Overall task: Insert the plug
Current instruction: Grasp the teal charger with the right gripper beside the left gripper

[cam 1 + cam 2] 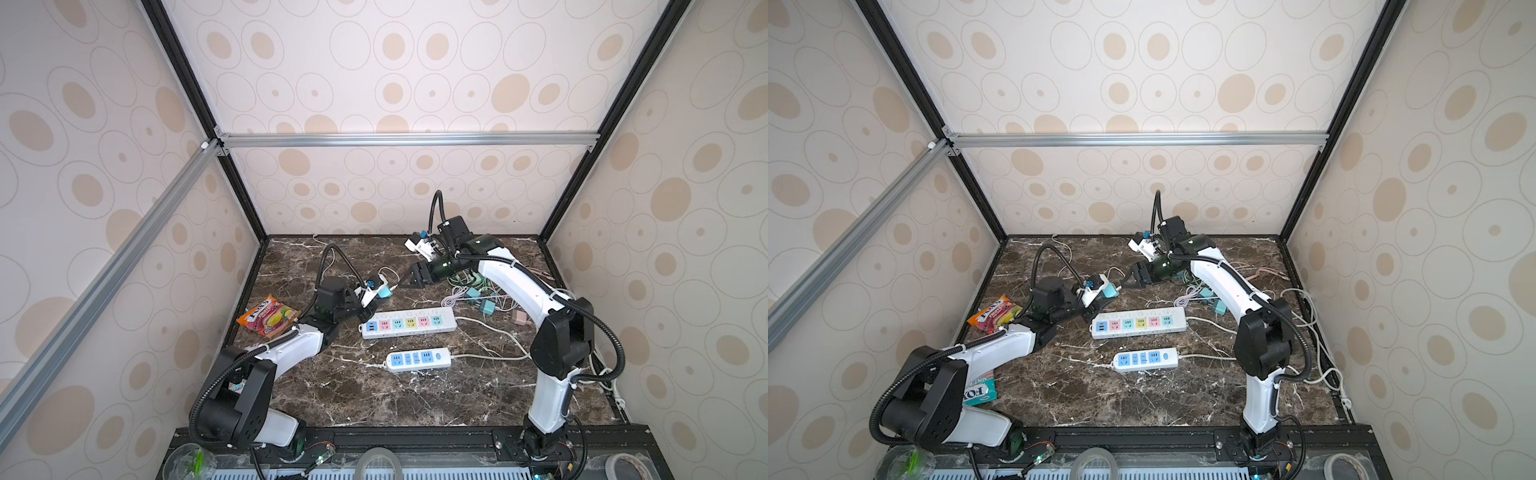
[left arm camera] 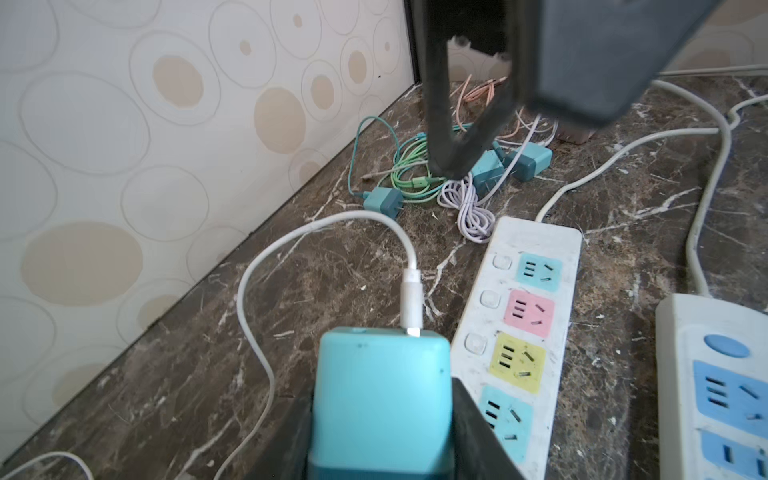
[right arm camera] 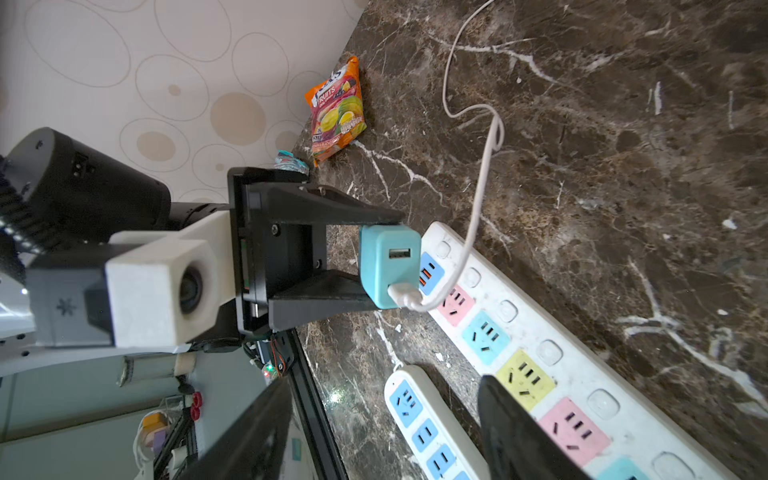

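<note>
Dark marble counter (image 1: 374, 399) floors the booth. Over it, just behind the left end of the long strip (image 1: 409, 323), my left gripper (image 1: 376, 297) pinches the teal plug (image 2: 380, 395) by its sides, clear of the surface. My right gripper (image 1: 409, 280) hangs just beside it, fingers spread with nothing between them. I cannot see the prongs, so my worry is that they face back into the left palm and a pass is needed. If the right fingers close on the white cable (image 2: 411, 291) instead of the body, I judge the plug twists or drops. That cable runs toward the far edge and could pull the plug off line. The strip lies loose, so a skewed push may shove it rather than seat the prongs. I count two arms and two strips: the long one with six coloured faces, and the short strip (image 1: 419, 359) nearer the front edge. There are two sweet bags at the left edge, the orange bag (image 1: 268, 316) and the blue bag (image 1: 980, 390). Four loose chargers (image 2: 488, 166) show toward the right edge, and there is one held plug.
</note>
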Controlling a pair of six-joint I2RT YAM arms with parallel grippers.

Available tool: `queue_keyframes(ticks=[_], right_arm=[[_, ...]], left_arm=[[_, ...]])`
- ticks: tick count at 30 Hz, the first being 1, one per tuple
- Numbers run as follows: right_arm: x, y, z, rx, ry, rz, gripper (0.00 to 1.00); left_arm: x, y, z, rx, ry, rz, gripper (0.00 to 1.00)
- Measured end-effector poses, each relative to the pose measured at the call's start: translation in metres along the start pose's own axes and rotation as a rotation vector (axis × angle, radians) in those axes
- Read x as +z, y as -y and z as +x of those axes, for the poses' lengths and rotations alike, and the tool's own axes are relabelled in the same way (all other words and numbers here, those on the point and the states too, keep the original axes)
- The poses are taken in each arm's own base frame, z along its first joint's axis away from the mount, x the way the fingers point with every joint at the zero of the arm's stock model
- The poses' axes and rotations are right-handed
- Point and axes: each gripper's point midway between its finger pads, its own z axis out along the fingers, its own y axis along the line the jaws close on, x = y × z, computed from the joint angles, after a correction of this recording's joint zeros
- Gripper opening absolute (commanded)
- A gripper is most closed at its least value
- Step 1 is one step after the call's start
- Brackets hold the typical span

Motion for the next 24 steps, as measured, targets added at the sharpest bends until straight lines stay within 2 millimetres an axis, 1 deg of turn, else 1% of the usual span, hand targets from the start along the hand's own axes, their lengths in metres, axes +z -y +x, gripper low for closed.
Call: queue_keyframes(ticks=[3,6,9,11,15,19,24], right_arm=[[0.008,-0.002,-0.001,0.002,-0.014,-0.019,0.69],[0.018,-0.001,0.003,0.015,-0.038,-0.034,0.66],[0.025,-0.001,0.006,0.031,-0.054,-0.051,0.59],[0.027,-0.002,0.006,0.043,-0.059,-0.067,0.54],[0.029,-0.007,0.006,0.043,-0.062,-0.104,0.48],[0.030,-0.012,0.005,0.036,-0.063,-0.127,0.45],[0.032,-0.012,-0.001,0.031,-0.057,-0.134,0.42]], left_arm=[[-0.001,0.003,-0.010,0.069,0.033,-0.006,0.00],[-0.003,0.006,-0.014,0.106,0.052,-0.010,0.00],[-0.004,0.007,-0.014,0.123,0.062,-0.012,0.00],[-0.004,0.008,-0.014,0.128,0.067,-0.009,0.00],[-0.004,0.009,-0.017,0.140,0.079,-0.010,0.00],[-0.004,0.010,-0.018,0.148,0.084,-0.005,0.00],[-0.004,0.010,-0.017,0.152,0.081,-0.008,0.00]])
